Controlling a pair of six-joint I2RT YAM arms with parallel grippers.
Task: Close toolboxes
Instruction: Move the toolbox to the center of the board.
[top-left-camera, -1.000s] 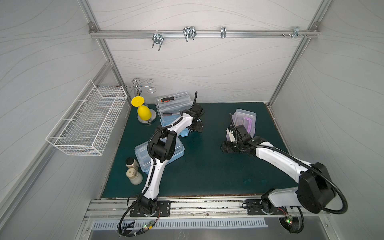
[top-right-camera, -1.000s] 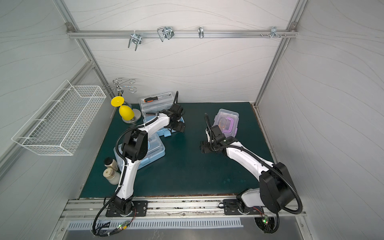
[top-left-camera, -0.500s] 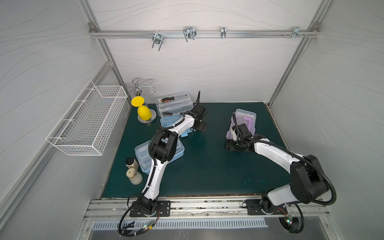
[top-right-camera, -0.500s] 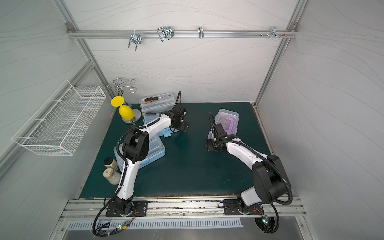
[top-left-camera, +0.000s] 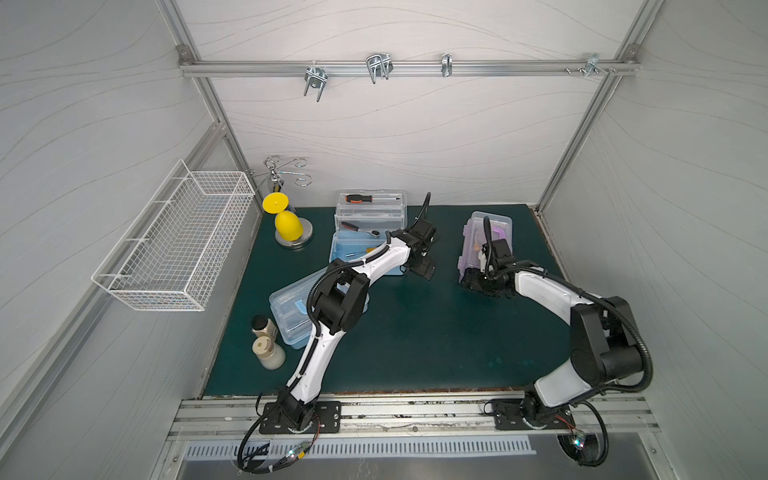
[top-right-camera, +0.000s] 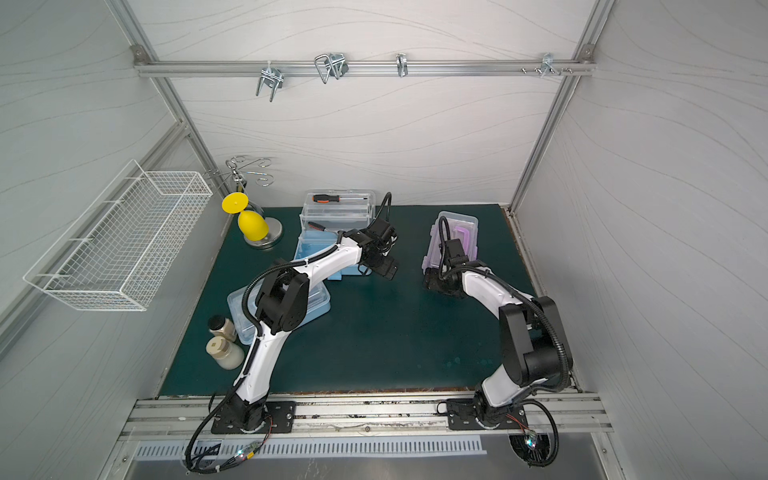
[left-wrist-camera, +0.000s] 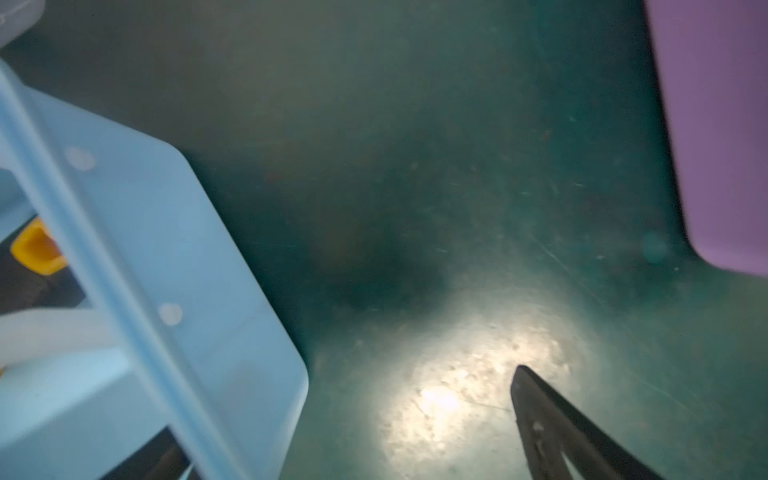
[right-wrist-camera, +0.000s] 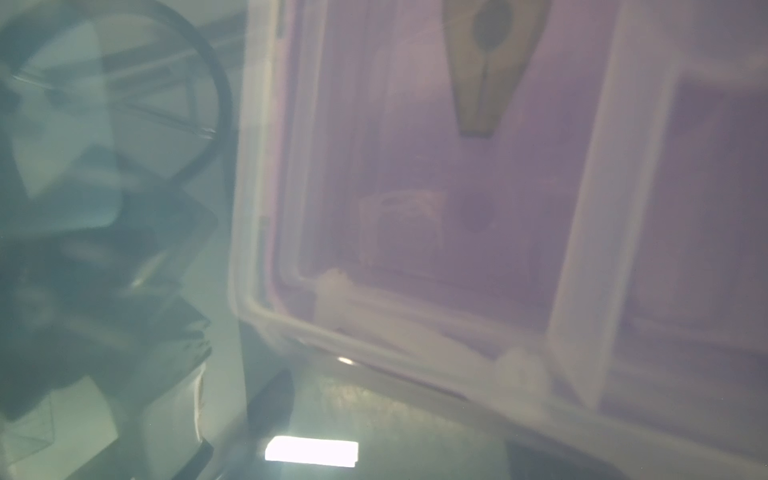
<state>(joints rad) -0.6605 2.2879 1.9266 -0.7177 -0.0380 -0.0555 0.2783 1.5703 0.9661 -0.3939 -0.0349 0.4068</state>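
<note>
Three toolboxes stand on the green mat (top-left-camera: 415, 332). A light-blue toolbox (top-left-camera: 353, 251) at the back has its clear lid (top-left-camera: 370, 212) raised. Another light-blue toolbox (top-left-camera: 291, 316), at the front left, lies with its lid down. The purple toolbox (top-left-camera: 486, 237) stands at the right. My left gripper (top-left-camera: 420, 266) is open beside the back toolbox's right end; the box's blue corner (left-wrist-camera: 187, 291) shows between its spread jaws, with one finger (left-wrist-camera: 540, 415) over bare mat. My right gripper (top-left-camera: 478, 284) is open at the purple toolbox's near end (right-wrist-camera: 457, 208), seen through hazy clear plastic.
A white wire basket (top-left-camera: 174, 245) hangs on the left wall. A yellow cup on a metal stand (top-left-camera: 286, 224) sits at the back left. Two bottles (top-left-camera: 266, 340) stand at the mat's left edge. A screwdriver (top-left-camera: 370, 198) lies on the raised lid, and a ratchet (top-left-camera: 361, 228) beneath it.
My left gripper has shifted right and nearer, and the back blue toolbox has moved right with it. My right gripper has edged right, up to the purple toolbox's near end.
</note>
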